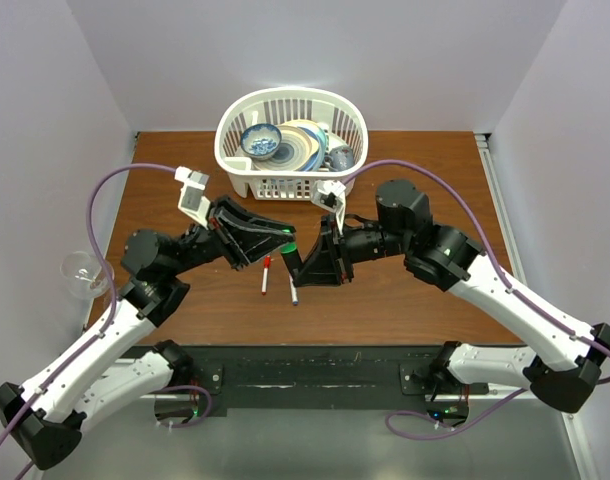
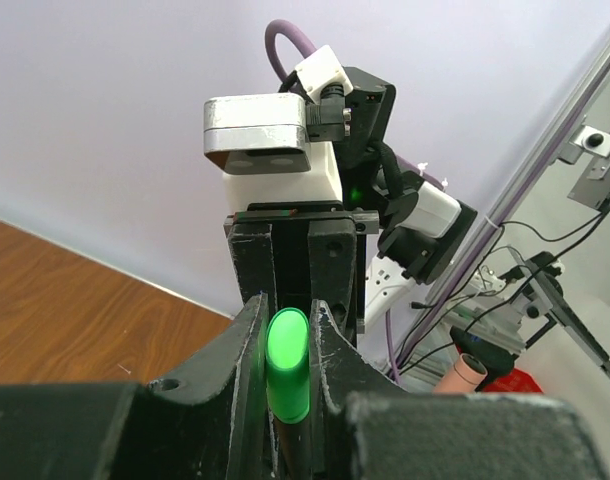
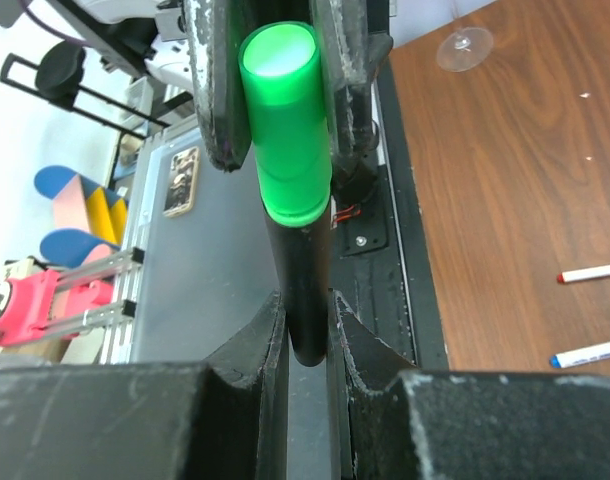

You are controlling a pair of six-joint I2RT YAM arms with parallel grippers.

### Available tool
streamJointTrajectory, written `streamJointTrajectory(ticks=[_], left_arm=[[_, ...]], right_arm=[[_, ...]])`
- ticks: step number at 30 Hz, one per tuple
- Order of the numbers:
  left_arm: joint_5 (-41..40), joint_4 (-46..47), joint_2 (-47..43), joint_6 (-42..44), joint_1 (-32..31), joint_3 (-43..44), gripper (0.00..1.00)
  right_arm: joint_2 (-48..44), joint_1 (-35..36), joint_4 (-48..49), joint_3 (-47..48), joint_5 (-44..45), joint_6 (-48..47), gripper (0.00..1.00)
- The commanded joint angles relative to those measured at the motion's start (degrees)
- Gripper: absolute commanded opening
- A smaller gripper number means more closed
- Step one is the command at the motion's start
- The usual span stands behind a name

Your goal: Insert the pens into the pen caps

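Note:
A black marker (image 3: 303, 290) wearing a bright green cap (image 3: 283, 120) hangs in the air between my two grippers over the table's middle. My left gripper (image 2: 288, 350) is shut on the green cap (image 2: 288, 362); in the top view it (image 1: 286, 238) reaches in from the left. My right gripper (image 3: 307, 322) is shut on the marker's black barrel and meets it from the right (image 1: 307, 258). Two slim white pens lie on the table under the grippers, one with a red end (image 1: 266, 274) (image 3: 593, 271) and one with a blue end (image 1: 292, 290) (image 3: 588, 353).
A white basket (image 1: 225, 150) holding bowls and plates stands at the back centre, just behind both grippers. A clear wine glass (image 1: 83, 272) stands at the table's left edge, also in the right wrist view (image 3: 462, 47). A brown wooden table (image 1: 385, 300) lies below.

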Motion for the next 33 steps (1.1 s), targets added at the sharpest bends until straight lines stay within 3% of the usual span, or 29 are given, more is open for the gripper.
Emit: streamJointTrajectory(ticks=[1, 13, 17, 19, 22, 28, 33], left_arm=[[27.1, -17.4, 0.7, -3.3, -4.1, -5.4, 0.0], [26.0, -14.3, -0.5, -10.3, -5.0, -9.6, 0.0], [23.9, -0.8, -0.7, -21.6, -5.1, -13.3, 0.0], [22.9, -0.5, 0.0, -22.1, -5.2, -13.1, 0.0], [22.0, -6.4, 0.2, -19.2, -5.3, -11.5, 0.0], [21.2, -29.0, 1.1, -4.6, -5.4, -6.0, 0.0], [23.2, -31.9, 0.9, -0.7, -5.6, -5.9, 0.0]], right_arm=[[-1.9, -4.9, 32.5, 11.6, 8.9, 3.1, 0.0], [1.7, -4.9, 30.5, 14.4, 9.1, 0.5, 0.0], [2.2, -5.0, 32.2, 14.3, 10.7, 0.7, 0.0], [2.3, -4.9, 34.0, 13.9, 10.9, 2.0, 0.0], [2.6, -5.0, 34.1, 14.0, 12.4, 1.8, 0.0], [5.4, -5.0, 27.9, 18.3, 15.3, -2.0, 0.0], [8.2, -5.0, 26.2, 22.6, 15.1, -2.5, 0.0]])
